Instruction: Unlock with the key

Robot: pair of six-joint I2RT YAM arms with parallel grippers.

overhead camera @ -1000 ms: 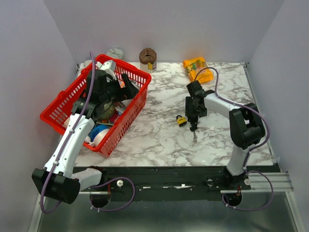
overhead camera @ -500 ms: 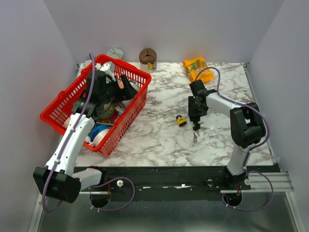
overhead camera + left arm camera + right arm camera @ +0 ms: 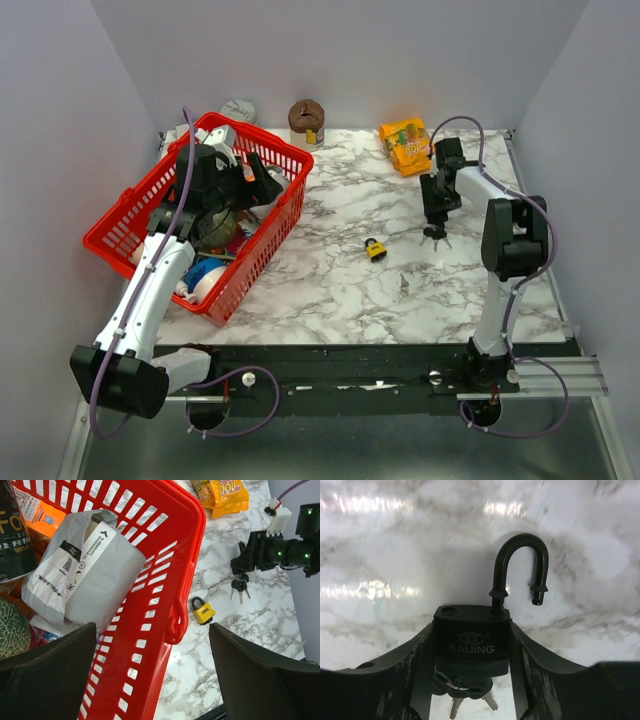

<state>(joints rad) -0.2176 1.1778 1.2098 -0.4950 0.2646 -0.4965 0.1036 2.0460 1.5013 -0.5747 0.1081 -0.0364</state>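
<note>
Basket (image 3: 262, 238) at the left of the counter (image 3: 330, 295), small padlock (image 3: 375, 249) at the middle, snack bag (image 3: 406, 143) behind to the right, keyed padlock (image 3: 471, 637) between the fingers (image 3: 395, 680) of the right gripper (image 3: 434, 233).

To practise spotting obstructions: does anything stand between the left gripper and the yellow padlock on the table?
Yes: the red basket's wall rises between the left gripper, open over the basket, and the yellow padlock lying just outside it.

1 black padlock (image 3: 471, 637), 1 yellow padlock (image 3: 375, 249), 1 red basket (image 3: 265, 250)
</note>
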